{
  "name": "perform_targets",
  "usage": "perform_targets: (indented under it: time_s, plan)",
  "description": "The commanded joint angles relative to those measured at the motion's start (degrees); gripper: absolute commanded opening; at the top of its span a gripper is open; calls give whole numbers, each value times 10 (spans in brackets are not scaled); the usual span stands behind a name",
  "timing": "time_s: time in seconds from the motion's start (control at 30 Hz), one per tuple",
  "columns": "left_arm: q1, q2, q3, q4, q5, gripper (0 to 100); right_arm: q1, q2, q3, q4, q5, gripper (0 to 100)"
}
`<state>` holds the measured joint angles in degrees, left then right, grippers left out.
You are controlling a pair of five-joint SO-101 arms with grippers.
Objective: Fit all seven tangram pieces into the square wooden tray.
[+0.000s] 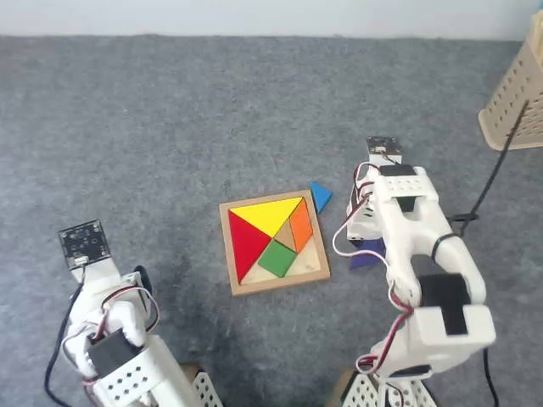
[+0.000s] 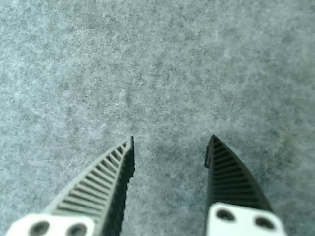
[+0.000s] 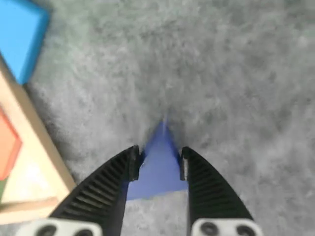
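From above, we see the tray holding yellow, red, green and orange pieces, with one corner bare. The light blue piece lies just outside its rim, and the violet piece is mostly hidden under the right arm. In the left wrist view, the left hand hangs wide over bare table, parked clear, we judge. In the right wrist view, the right hand pinches the violet piece by its slanted edges near the tray. We cannot tell whether it is lifted.
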<state>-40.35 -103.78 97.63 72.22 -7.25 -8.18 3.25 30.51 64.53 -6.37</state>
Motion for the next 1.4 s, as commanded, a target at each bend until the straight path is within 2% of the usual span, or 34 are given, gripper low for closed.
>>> perform_targets:
  time_s: [0.0,0.1,0.33,0.67,0.87,1.23,1.37]
  plan:
    - [1,-6,-11,2,5,225,-2,-90,18,7,-8,73]
    - [1,-6,-11,2,5,225,1,-127,28,14,-4,87]
    - [1,-6,-11,2,5,225,-12,-120,58,35,-2,247]
    - [1,-6,-11,2,5,225,-24,-17,44,1,-8,249]
    - [1,-6,-11,2,5,225,-58,36,4,4,-63,249]
    - [1,-6,-11,2,5,225,-60,42,2,1,-64,246]
    - [1,-6,-11,2,5,225,-60,48,-6,-10,-64,166]
